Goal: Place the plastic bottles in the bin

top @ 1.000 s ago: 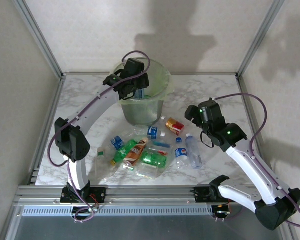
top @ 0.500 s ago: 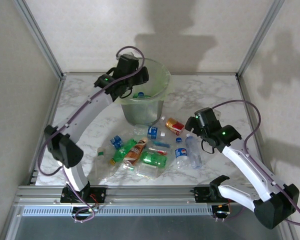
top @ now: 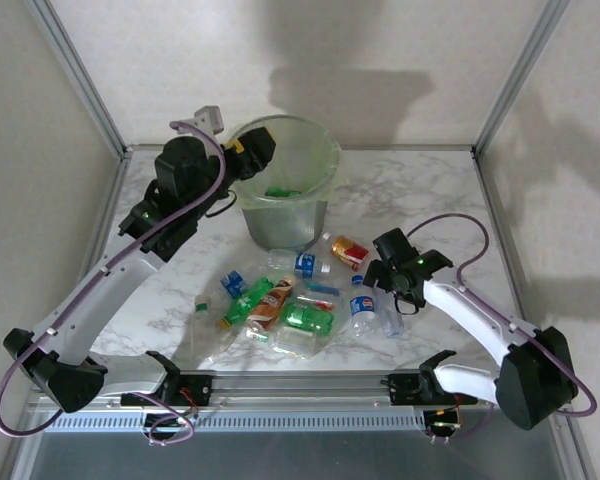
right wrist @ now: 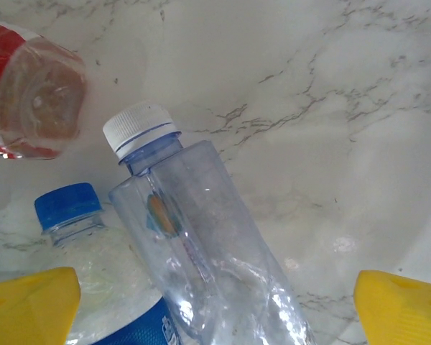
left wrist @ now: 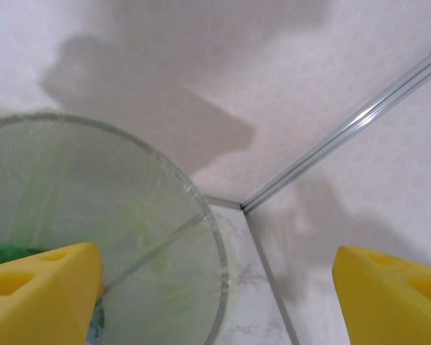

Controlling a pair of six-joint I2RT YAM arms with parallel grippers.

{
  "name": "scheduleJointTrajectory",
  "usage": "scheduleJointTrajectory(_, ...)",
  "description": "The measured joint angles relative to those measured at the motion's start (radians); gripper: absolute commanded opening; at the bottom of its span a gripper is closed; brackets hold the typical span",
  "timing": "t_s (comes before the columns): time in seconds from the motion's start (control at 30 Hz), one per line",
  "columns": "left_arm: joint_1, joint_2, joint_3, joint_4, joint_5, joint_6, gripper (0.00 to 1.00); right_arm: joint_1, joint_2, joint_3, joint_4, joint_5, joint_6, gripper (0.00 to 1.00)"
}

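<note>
– Plastic bottles: where do they lie?

– Most are in a loose heap on the marble-patterned table, in front of the bin and between the two arms. I can pick out green ones, an orange-labelled bottle, a blue-labelled bottle near the bin's foot, and a red-labelled bottle just to the right of that.

– And the bin itself?

– It is round, pale green and translucent, and stands upright at the far middle of the table with a thin bag folded over its rim. A green object lies at the bottom. I cannot tell exactly what it is.

– How does the left gripper stand?

– It is high up at the bin's left rim, with the jaws wide. In the left wrist view its yellow pads sit in the two lower corners. The curve of the bin's rim and a metal frame bar of the enclosure show between them.

– The right gripper?

– It is low over the right end of the heap, and its jaws are wide as well. A clear bottle with a white cap lies on the table between its yellow pads, with the cap pointing away from the gripper. Both pads stand apart from its sides. Close against its left side lies a blue-capped bottle with a blue label. The base end of the red-labelled bottle shows further off to the left.
</note>
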Motion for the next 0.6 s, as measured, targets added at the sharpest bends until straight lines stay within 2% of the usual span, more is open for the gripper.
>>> scheduleJointTrajectory(0.4,0.001,-0.088,-0.132,0.031,0.003,-0.062,0.81,-0.033,0.181,0.000,0.109,-0.005,-0.052,0.94)
scheduleJointTrajectory(0.6,0.008,-0.142,-0.146,0.049,-0.023,-0.070,0.81,-0.055,0.245,-0.008,0.170,-0.024,-0.075,0.87)
